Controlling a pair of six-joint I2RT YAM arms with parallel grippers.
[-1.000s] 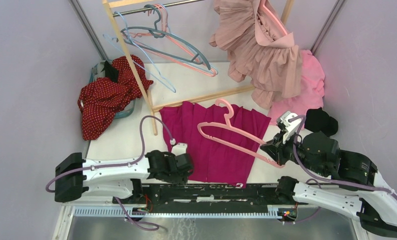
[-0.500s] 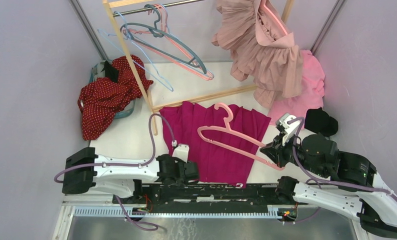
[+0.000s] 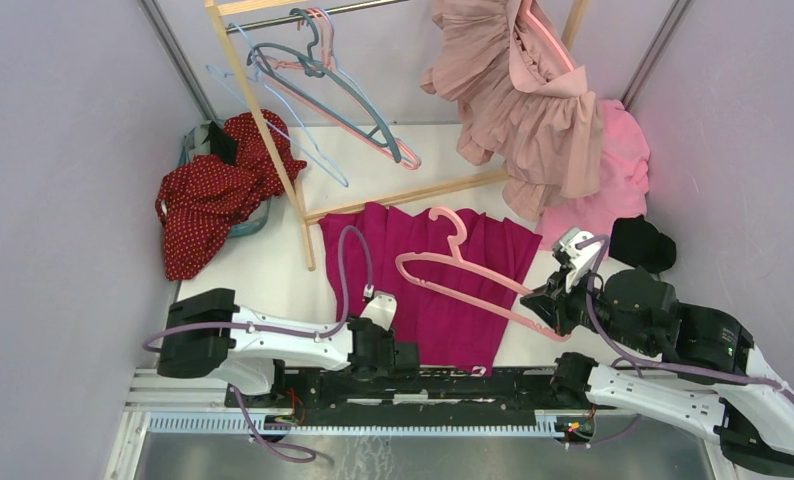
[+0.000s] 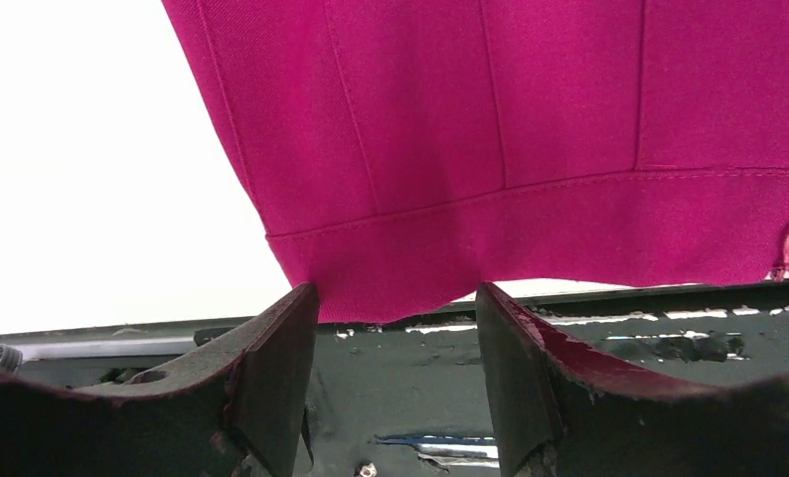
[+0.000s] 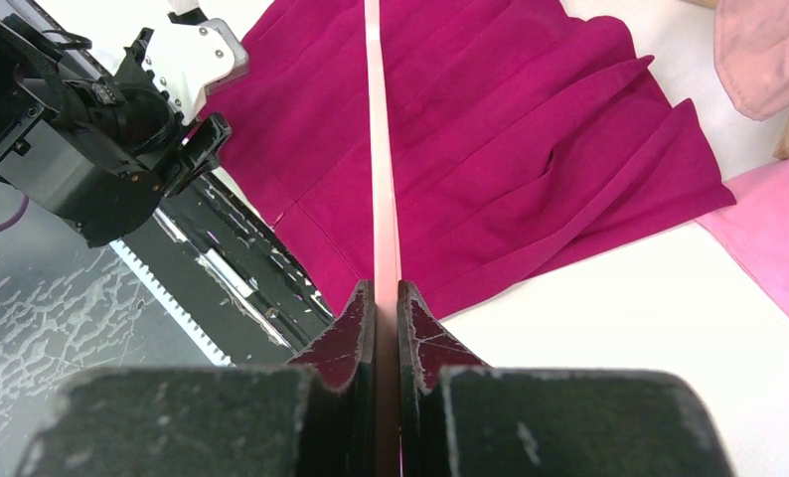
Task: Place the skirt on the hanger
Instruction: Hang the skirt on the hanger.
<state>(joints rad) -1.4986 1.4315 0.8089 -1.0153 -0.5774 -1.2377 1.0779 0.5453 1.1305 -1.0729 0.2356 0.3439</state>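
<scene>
Your left end effector (image 4: 395,295): jaws apart at skirt (image 4: 470,149) edge. Your right end effector (image 5: 386,293): clamped on pink hanger (image 5: 379,149).

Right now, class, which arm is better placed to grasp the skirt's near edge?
Left. The left tool, open, sits at the near edge of the magenta skirt; the right tool is shut on the pink hanger.

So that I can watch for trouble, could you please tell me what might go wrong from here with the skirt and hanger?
1. The open left tool sits at the very near edge of the skirt; closing there may catch only a sliver of cloth, or strike the rail beneath.
2. The right tool pinches the hanger at one thin end, so it may twist or slip once loaded.
</scene>
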